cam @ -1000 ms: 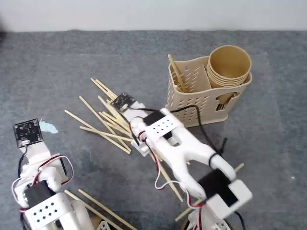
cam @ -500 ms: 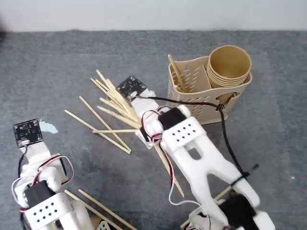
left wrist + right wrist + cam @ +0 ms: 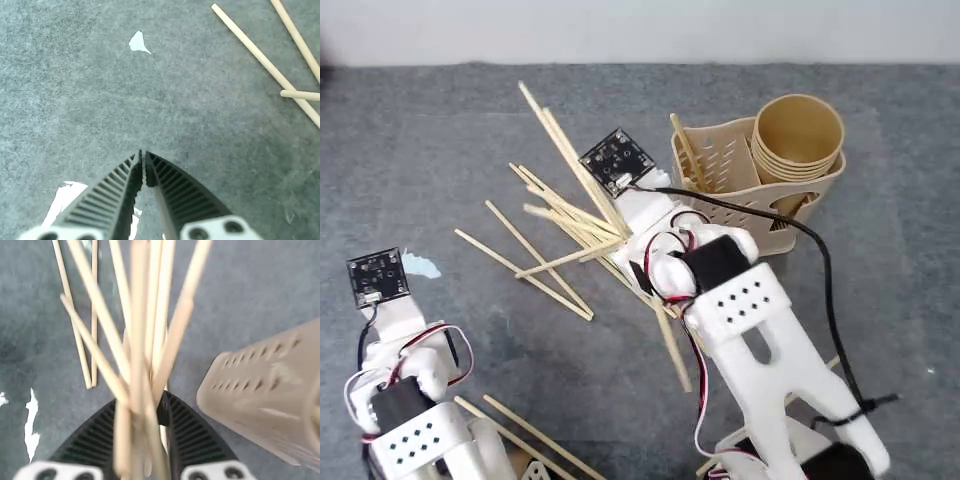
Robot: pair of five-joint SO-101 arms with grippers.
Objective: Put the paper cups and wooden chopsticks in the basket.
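While left fingers sit closed, right fingers clamp a fanned bundle of pale wooden chopsticks.

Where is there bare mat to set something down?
Bare mat lies right of the basket, and at the far left beyond the loose chopsticks. It is crowded left of the basket, where the right gripper holds a fanned bundle.

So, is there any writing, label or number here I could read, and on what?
No text can be read.
The black circuit boards on the arms bear pale specks, too small to read.
The basket, paper cups and chopsticks show no print.
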